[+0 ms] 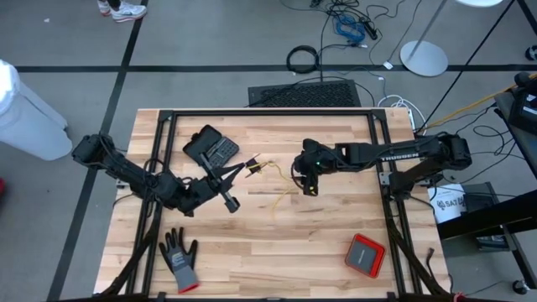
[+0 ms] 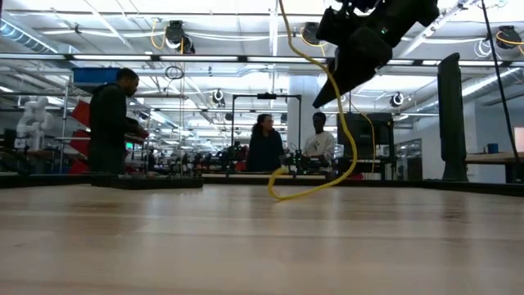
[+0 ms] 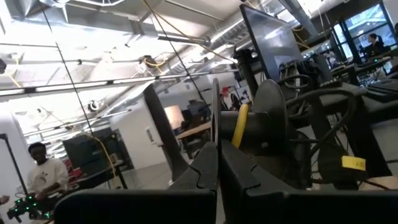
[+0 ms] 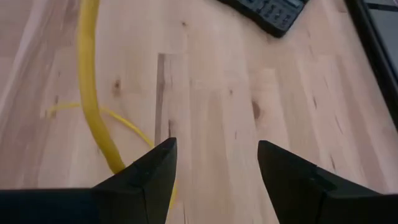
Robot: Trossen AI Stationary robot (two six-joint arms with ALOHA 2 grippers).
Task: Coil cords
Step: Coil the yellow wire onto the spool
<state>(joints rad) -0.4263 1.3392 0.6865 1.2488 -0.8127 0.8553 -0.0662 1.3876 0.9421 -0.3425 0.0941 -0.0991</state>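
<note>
A thin yellow cord [image 1: 270, 164] runs from my left gripper [image 1: 249, 166] across the table's middle toward my right gripper [image 1: 309, 190]. In the low view the cord [image 2: 348, 139] hangs in a long slack curve, and its low bend [image 2: 282, 195] rests on the wood. My left gripper [image 3: 219, 168] is shut on the rim of a black spool that carries the cord and points slightly upward. My right gripper [image 4: 217, 162] is open and slants down above the table, with nothing between its fingers. The cord [image 4: 93, 118] passes just outside one of its fingers. My left gripper pinches the thin edge of the black spool between its two shut fingers, which come from the table's left and slant a little upward. The spool, with yellow cord around its core, sticks out past the fingertips. From there the cord is lifted off the table and droops slack toward the table's middle.
A black calculator [image 1: 211, 147] lies just beyond my left gripper. A grey glove [image 1: 179, 258] lies at the near left and a red box [image 1: 365, 254] at the near right. Black frame rails [image 1: 268, 111] border the table. People stand in the room beyond.
</note>
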